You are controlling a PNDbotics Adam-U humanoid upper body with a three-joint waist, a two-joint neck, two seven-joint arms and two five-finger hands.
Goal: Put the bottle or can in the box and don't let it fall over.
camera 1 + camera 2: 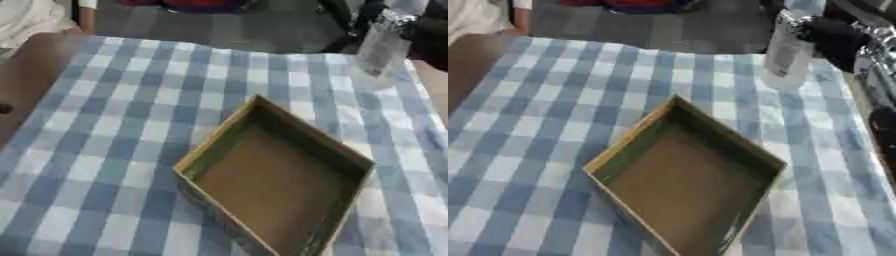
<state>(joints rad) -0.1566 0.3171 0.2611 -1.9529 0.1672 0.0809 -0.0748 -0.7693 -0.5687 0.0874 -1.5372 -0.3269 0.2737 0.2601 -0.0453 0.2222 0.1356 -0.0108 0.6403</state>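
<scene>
Right hand (429, 35) in the left eye view wraps the clear bottle (381, 47), which is held in the air over the cloth's far right edge, well apart from the empty box (276, 182). Across in the right eye view the grip looks the same, so by my reading carrying and setting down are still left.

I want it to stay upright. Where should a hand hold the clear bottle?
Hold the clear bottle around its middle, coming from the right side. It is held in the air over the table's far right, and the right hand is already at that side.
</scene>
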